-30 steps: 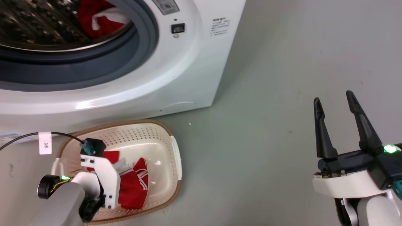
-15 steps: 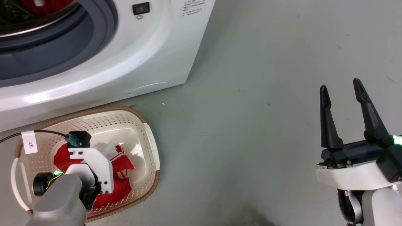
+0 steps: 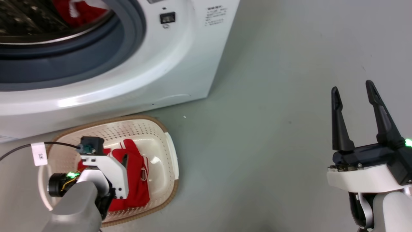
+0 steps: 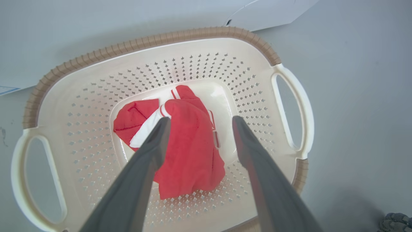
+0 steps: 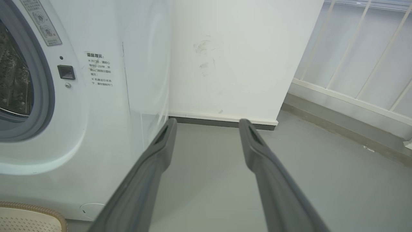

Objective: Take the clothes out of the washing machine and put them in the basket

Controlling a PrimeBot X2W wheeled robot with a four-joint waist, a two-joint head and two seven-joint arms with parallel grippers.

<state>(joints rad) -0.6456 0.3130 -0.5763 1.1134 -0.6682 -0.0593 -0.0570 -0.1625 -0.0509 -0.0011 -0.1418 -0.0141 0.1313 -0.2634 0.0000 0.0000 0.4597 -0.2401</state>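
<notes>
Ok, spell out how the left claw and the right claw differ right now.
The left claw points down into the basket, above the red clothes lying there; the right claw is over bare floor, beside the washing machine. Seen from its wrist, the left claw frames fabric; the right claw frames floor and wall. Both are open and hold nothing.

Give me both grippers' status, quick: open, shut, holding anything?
Left gripper: open above the basket, holding nothing; the red clothes lie loose inside it.
Right gripper: open, holding nothing.
</notes>
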